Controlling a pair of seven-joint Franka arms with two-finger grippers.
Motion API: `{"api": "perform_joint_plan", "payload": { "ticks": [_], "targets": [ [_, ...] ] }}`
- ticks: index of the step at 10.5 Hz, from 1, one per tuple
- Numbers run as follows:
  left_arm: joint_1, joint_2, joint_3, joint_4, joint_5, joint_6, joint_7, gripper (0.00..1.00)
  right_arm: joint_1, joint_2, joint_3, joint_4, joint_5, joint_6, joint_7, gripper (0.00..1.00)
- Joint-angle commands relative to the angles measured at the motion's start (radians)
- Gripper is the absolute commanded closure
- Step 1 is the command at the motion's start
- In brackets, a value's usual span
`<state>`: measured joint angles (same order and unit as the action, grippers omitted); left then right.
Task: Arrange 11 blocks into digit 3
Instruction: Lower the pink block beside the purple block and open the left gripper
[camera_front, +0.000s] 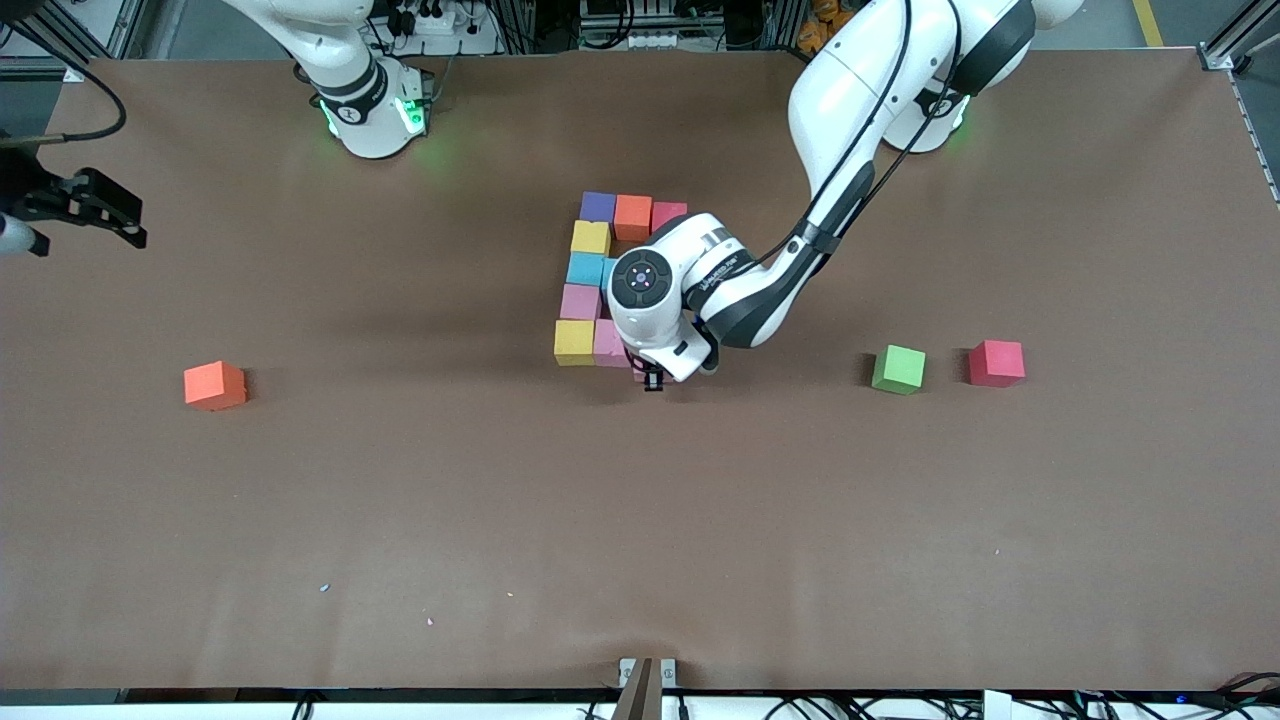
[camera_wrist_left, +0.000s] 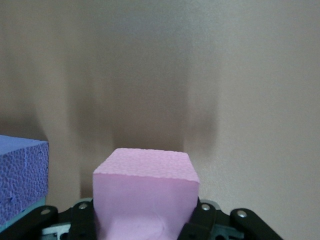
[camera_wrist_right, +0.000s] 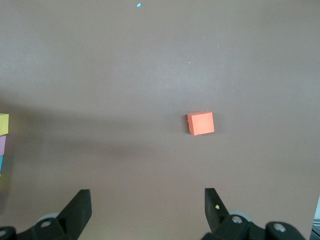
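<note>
The digit 3 is a figure of abutting blocks at mid-table: purple (camera_front: 598, 207), orange (camera_front: 632, 216) and dark pink-red (camera_front: 668, 214) in the row farthest from the front camera. Yellow (camera_front: 590, 238), light blue (camera_front: 586, 269) and pink (camera_front: 580, 301) run down one side to yellow (camera_front: 574, 342) and pink (camera_front: 610, 343). My left gripper (camera_front: 655, 378) is low at that nearest row, shut on a pink block (camera_wrist_left: 145, 192). A purple block (camera_wrist_left: 22, 175) shows beside it. The left arm hides the figure's middle. My right gripper (camera_front: 125, 222) waits open at the right arm's end.
An orange cube (camera_front: 214, 385) lies loose toward the right arm's end and shows under the right gripper (camera_wrist_right: 147, 205) as the orange cube (camera_wrist_right: 201, 123). A green cube (camera_front: 898, 369) and a red cube (camera_front: 996, 363) sit side by side toward the left arm's end.
</note>
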<state>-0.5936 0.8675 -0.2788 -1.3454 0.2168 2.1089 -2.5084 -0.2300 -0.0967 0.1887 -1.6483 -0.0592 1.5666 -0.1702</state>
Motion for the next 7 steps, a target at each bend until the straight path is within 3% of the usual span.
{"api": "perform_joint_plan", "payload": {
  "ticks": [1, 7],
  "targets": [
    [-0.002, -0.001, 0.015, -0.009, -0.002, 0.002, -0.036, 0.97, -0.015, 0.002, 0.002, 0.016, 0.053, -0.004, -0.011, 0.00],
    [-0.035, 0.001, 0.015, -0.100, 0.061, 0.098, -0.073, 0.98, -0.017, 0.002, 0.000, 0.015, 0.058, -0.005, -0.014, 0.00]
  ]
}}
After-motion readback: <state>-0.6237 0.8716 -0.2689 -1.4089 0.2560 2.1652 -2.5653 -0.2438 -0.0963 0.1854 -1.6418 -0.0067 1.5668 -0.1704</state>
